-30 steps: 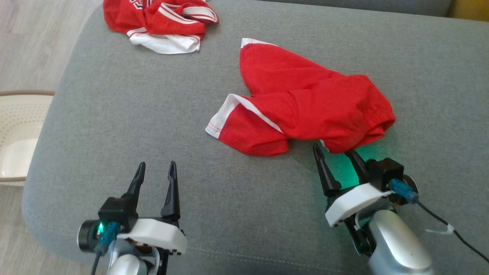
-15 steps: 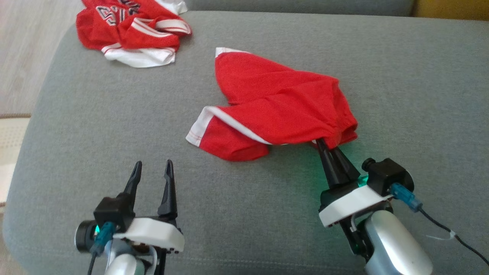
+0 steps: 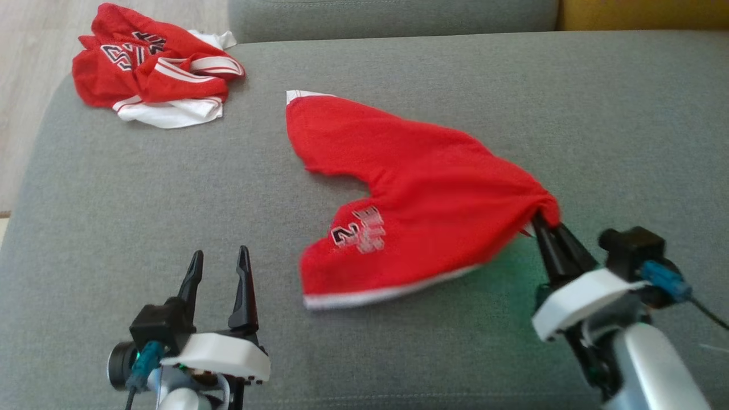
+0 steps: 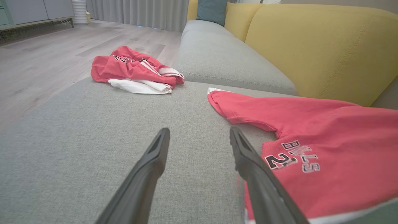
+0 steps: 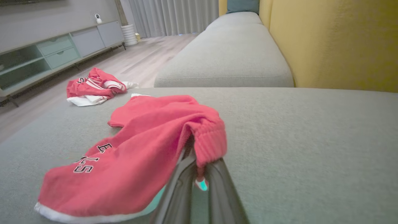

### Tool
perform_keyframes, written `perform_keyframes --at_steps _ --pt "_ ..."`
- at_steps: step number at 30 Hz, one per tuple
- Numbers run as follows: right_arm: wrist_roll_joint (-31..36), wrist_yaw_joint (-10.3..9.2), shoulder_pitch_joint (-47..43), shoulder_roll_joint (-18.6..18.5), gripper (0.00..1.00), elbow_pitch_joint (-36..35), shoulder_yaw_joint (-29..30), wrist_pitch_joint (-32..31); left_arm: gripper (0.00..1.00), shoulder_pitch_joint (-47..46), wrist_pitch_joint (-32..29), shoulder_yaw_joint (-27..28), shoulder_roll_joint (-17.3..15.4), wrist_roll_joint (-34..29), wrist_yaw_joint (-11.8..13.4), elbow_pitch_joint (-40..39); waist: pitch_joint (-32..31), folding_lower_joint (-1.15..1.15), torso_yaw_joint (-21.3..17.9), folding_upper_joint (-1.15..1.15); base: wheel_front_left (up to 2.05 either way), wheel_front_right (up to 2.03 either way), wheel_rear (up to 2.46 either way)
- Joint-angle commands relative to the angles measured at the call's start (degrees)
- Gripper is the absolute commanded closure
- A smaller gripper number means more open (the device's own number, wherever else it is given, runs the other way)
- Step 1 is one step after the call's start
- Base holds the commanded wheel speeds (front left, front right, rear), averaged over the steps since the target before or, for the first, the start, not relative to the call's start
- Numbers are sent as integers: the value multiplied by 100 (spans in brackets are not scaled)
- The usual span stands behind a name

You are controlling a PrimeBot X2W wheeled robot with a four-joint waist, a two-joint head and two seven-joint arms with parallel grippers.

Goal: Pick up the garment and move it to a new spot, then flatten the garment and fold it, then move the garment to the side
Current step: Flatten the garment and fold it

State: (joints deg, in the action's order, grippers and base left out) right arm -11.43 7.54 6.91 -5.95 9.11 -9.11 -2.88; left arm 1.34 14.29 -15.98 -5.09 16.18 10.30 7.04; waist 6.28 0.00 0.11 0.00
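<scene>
Grip: the waistband of the red Bulls shorts [image 3: 421, 193] is pinched in the closed right claw [image 3: 545, 223], so the cloth can be hauled by one edge.
Garment: it is lifted at the claw; the legs trail leftward from it across the grey sofa cushion [image 3: 142, 199].
Spare arm: the left claw [image 3: 219, 259] is held open and empty near the hem, judged ready for flattening.
Bystander: a red jersey [image 3: 154, 80] is left crumpled well beyond the left claw.

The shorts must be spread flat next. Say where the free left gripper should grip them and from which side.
Probably the white-hemmed leg end of the red shorts, approached from the robot's left by the open left gripper: that edge lies nearest it, opposite the waistband corner pinched by the right gripper.
</scene>
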Motion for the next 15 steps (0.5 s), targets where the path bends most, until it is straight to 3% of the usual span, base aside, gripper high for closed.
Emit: perform_keyframes --at_steps 1,8,15 --pt "8 -5 25 -68 100 -361 -41 -137 0 -80 71 217 13 -84 -25 -214 5 0 -18 0 0 0 0" --pt "-13 -5 -411 -162 100 -1105 400 -1025 0 -106 71 293 98 -118 -100 -222 68 0 -14 0 0 0 0" --pt "-98 -5 222 -407 100 -236 560 -1364 0 -186 71 297 143 -210 -205 -178 193 0 122 0 0 0 0"
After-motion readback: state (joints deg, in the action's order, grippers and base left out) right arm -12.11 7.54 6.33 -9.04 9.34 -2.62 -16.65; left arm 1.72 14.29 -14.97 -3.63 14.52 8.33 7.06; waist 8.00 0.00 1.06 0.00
